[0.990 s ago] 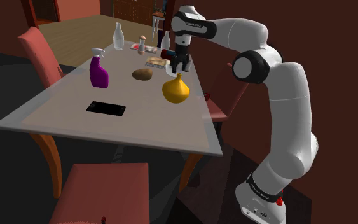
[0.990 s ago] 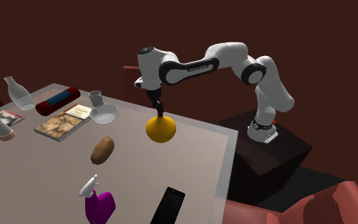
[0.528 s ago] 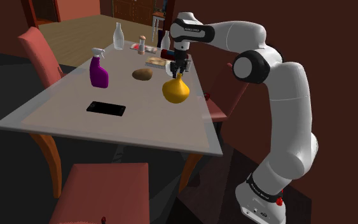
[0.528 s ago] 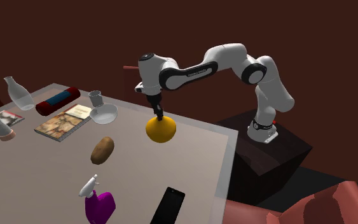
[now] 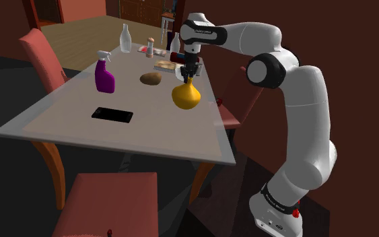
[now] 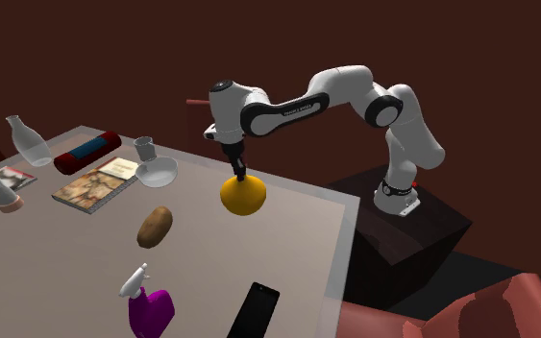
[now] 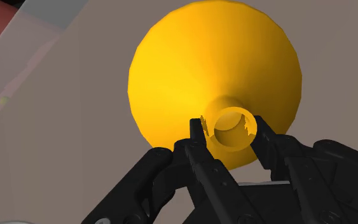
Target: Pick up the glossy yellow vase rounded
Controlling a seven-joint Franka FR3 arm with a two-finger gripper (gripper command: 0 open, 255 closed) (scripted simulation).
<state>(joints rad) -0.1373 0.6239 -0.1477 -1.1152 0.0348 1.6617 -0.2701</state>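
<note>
A rounded yellow vase (image 5: 186, 97) with a narrow neck stands on the grey table (image 5: 66, 114), near the edge closest to the arm. From straight above, my black gripper (image 5: 188, 78) comes down over the neck. In the wrist view the two fingers (image 7: 198, 137) press on either side of the neck's open mouth, and the gripper (image 7: 233, 130) is shut on the yellow vase (image 7: 196, 70). From the second exterior view the vase (image 6: 243, 195) rests on the tabletop with the gripper (image 6: 240, 174) clasping its top.
On the table also lie a black phone (image 5: 112, 114), a purple spray bottle (image 5: 104, 76), a brown potato (image 5: 151, 79), a clear bottle (image 5: 125, 38), a book (image 6: 95, 184), a glass flask (image 6: 155, 169) and a red roll (image 6: 87, 151). Red chairs (image 5: 40, 55) stand around.
The gripper has come down a little onto the vase's neck and its fingers have shut on it. The vase has stayed in place on the table.
</note>
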